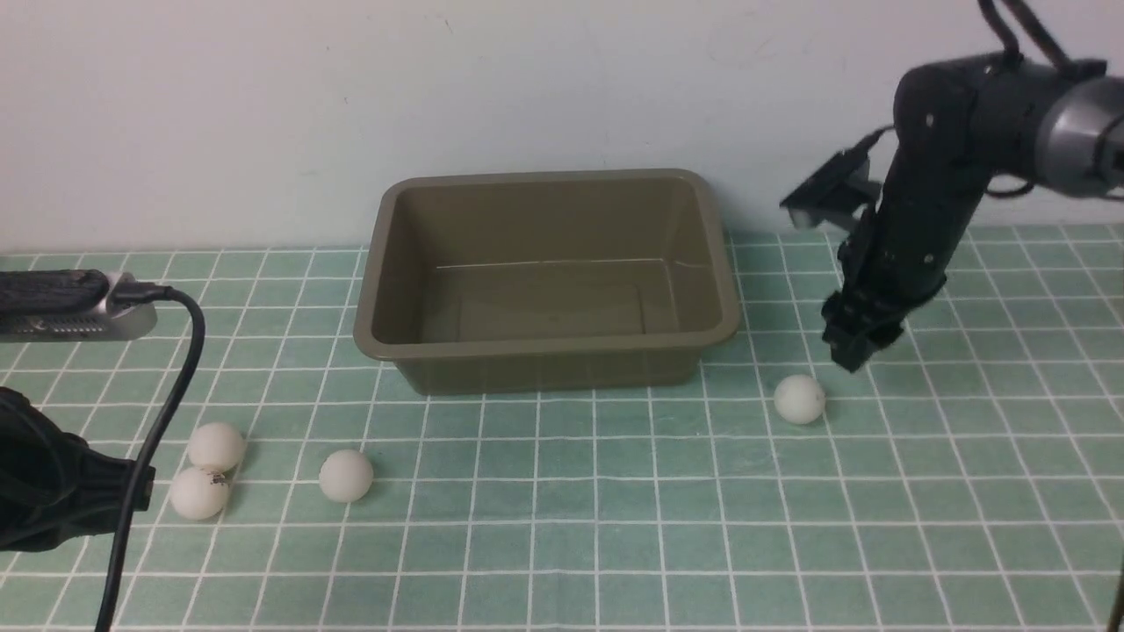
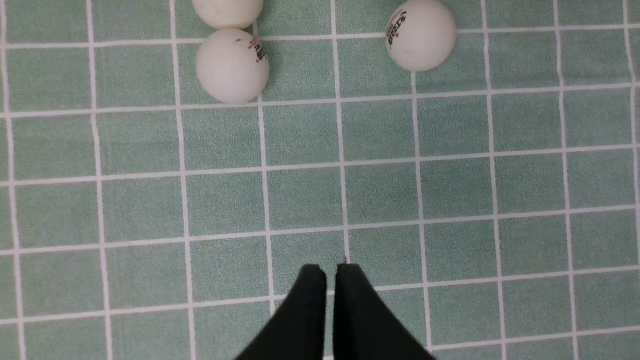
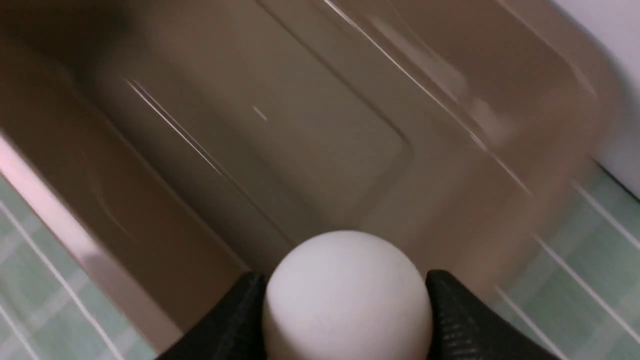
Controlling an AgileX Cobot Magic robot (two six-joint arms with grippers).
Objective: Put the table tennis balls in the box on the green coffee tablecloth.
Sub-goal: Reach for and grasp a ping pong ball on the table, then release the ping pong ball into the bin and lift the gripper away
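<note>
The olive-brown box [image 1: 544, 364] stands empty at the back middle of the green coffee tablecloth [image 1: 615, 509]. Three table tennis balls lie front left: one [image 1: 216, 445], one [image 1: 199, 492] touching it, one [image 1: 345, 475] apart. Another ball [image 1: 799, 399] lies right of the box. My right gripper [image 1: 856, 349] hangs high over the table. In the right wrist view it [image 3: 345, 280] is shut on a white ball [image 3: 345, 305], facing the box [image 3: 300, 125]. My left gripper [image 2: 330, 270] is shut and empty, short of the left balls [image 2: 232, 65], [image 2: 421, 34], [image 2: 227, 10].
A pale wall rises directly behind the box. My left arm, its wrist camera [image 1: 70, 303] and a black cable [image 1: 167, 404] fill the left edge of the front view. The cloth runs on to the front and to the right.
</note>
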